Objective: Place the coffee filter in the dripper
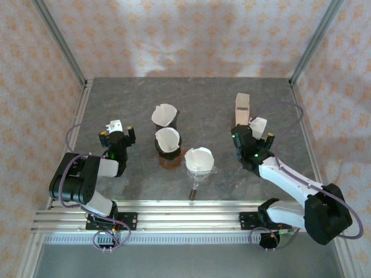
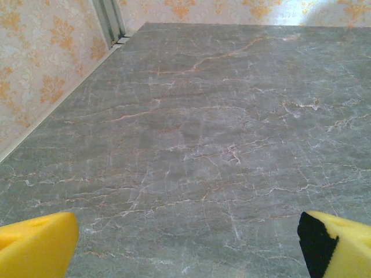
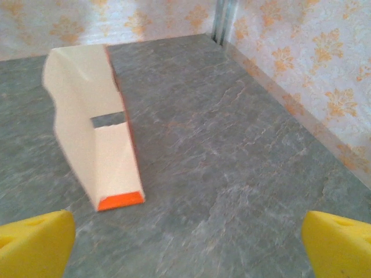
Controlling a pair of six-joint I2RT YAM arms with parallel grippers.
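Above the grey marble worktop (image 1: 116, 98) the left pincer (image 2: 186, 243) gapes fully over bare stone, gripping nothing; the right pincer (image 3: 188, 237) — equally wide and empty — faces a cream-and-orange cardboard holder (image 3: 87, 87) standing near it. Mid-worktop, a clear dripper (image 1: 204, 171) cradles a white coffee filter (image 1: 199, 157).

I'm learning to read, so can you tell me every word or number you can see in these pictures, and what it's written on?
There are no words or numbers to read.
The cream box with the orange edge has plain sides, with no letters.
The white coffee filters are blank.
The wall has orange flower shapes, not writing.
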